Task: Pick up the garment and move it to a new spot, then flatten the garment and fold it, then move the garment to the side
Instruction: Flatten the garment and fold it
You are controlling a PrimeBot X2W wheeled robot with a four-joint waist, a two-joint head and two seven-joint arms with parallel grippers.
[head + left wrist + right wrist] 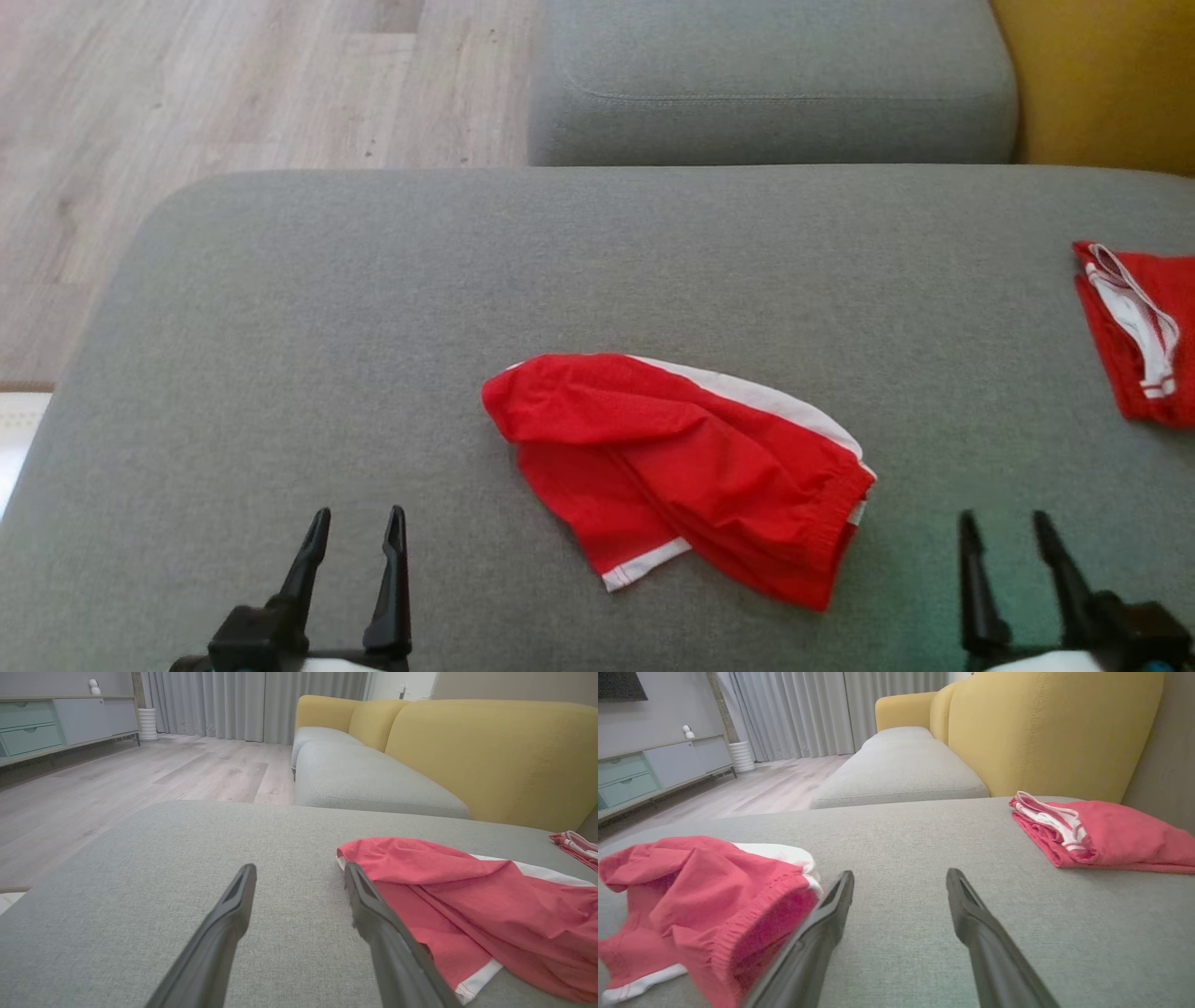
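Red fabric, thin and floppy: the garment [681, 467] lies rumpled at lower centre of the head view, on the broad grey cushion [280, 327]. It has a white side panel, a white hem band and a gathered elastic edge at its right end. It looks more like shorts than a shirt, though the folds hide too much to be sure.

My read is that it's light and soft with no stiffness at all. It will drape and sag the moment it's lifted, and a single pinch will bunch it. The gathered elastic edge, seen close in the right wrist view [691, 896], looks the firmest place to take hold. The white-banded hem corner at the bottom, seen in the left wrist view [467, 896], looks a fair second grip.

Both grippers are wide open with nothing in them. The left gripper [359, 515] sits at lower left and the right gripper [1004, 518] at lower right, each clear of the cloth.

Now the count. That's two red pieces: the rumpled one, and a folded piece [1120, 373] with red-and-white striped trim at the right edge, well apart from it. Two grippers, two dark fingers each. Two grey seat cushions, the smaller cushion [766, 84] at the top. One yellow backrest [1041, 728].
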